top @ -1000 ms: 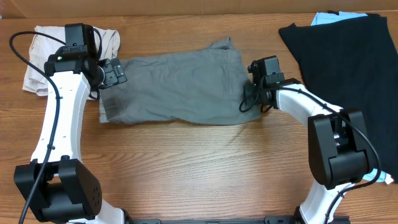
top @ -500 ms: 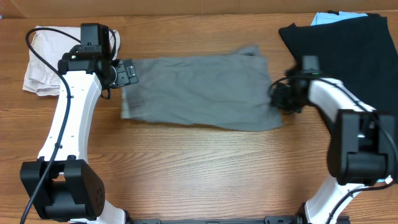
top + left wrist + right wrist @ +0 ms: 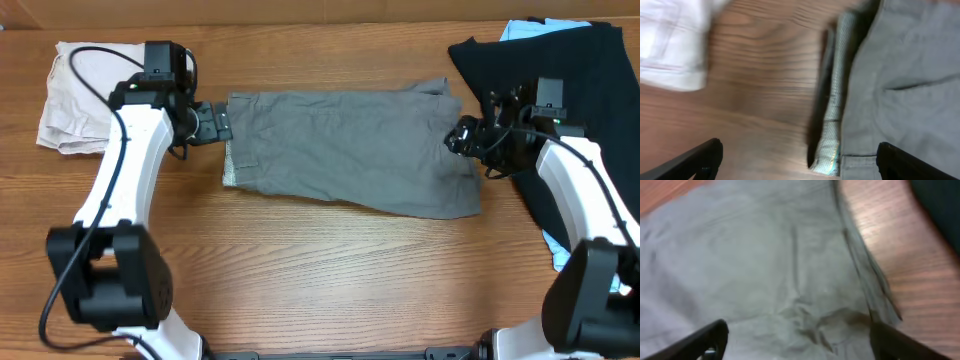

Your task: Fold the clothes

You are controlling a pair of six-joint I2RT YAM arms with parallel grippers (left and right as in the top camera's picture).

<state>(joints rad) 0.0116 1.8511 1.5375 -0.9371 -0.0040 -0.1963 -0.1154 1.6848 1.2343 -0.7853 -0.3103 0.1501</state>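
Overhead, the grey shorts [image 3: 350, 150] are lying flat across the middle of the table [image 3: 320, 280], waist end toward 9 o'clock. The beige shorts [image 3: 75, 105] are sitting at their 9 o'clock, beyond the left arm [image 3: 125, 170]. The black garment [image 3: 590, 90] is lying at 3 o'clock, with the right arm [image 3: 580, 175] reaching across its edge. The left gripper [image 3: 224, 125] is hovering at the waist end and the right gripper [image 3: 458, 137] at the leg end. The left wrist view is showing more: the speckled waistband lining [image 3: 832, 115] is turned up along the edge, and the fingers [image 3: 702, 159] are standing wide apart, clamping nothing. The right wrist view is showing creased grey cloth between widely spread fingers [image 3: 710, 339] that are gripping nothing; whether they are touching the cloth, I cannot tell.
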